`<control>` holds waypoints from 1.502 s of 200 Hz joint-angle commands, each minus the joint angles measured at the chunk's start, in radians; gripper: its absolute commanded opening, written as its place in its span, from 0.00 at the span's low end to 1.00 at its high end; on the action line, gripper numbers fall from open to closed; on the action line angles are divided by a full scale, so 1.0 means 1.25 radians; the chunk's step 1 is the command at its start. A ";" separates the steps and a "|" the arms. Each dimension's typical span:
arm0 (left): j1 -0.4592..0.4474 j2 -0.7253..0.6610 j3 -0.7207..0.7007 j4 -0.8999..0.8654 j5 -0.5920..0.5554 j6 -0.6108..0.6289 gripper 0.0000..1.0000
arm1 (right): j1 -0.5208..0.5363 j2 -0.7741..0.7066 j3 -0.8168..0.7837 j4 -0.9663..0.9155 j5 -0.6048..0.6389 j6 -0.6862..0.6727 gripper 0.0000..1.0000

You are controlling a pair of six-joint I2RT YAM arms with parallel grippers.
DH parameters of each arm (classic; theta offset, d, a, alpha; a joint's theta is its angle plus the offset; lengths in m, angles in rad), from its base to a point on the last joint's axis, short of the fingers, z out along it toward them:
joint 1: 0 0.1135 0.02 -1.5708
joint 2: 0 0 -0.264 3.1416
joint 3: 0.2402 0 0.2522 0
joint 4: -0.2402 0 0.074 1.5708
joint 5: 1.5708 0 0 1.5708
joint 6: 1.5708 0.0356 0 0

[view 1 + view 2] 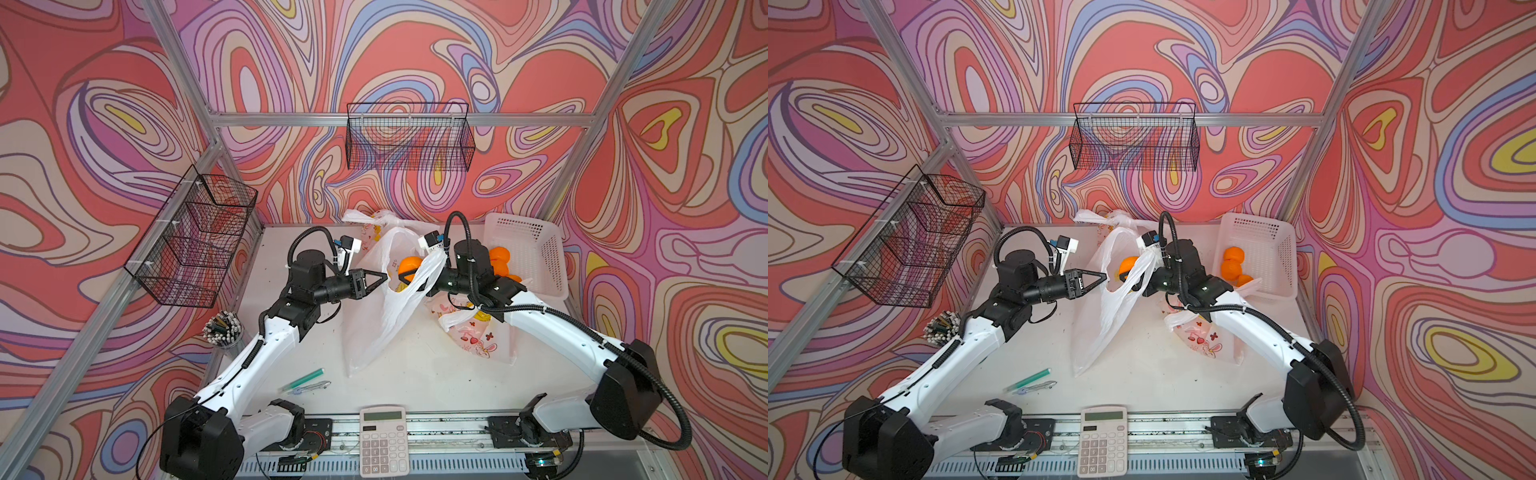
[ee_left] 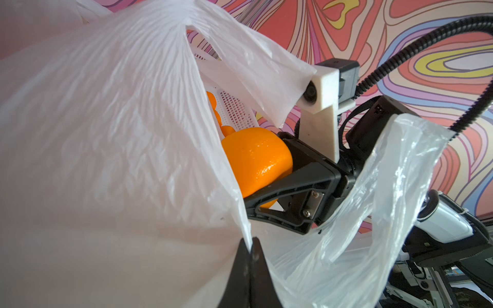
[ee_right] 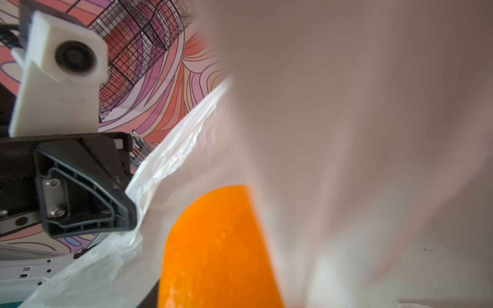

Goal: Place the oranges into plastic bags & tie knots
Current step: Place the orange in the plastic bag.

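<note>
table [image 1: 436, 382] white, bag upright mid-table | bag [image 1: 386, 324] mouth open between arms | basket [image 1: 536, 249] far right, oranges [image 1: 1232, 266] inside | left gripper [image 1: 385, 277] pinched tight on bag rim | right gripper [image 1: 406, 275] clasping orange [image 1: 410, 262] at bag mouth
</note>
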 commanded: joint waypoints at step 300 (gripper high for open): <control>-0.004 0.007 -0.071 0.131 -0.061 -0.045 0.00 | 0.026 -0.019 0.174 -0.252 0.238 -0.055 0.40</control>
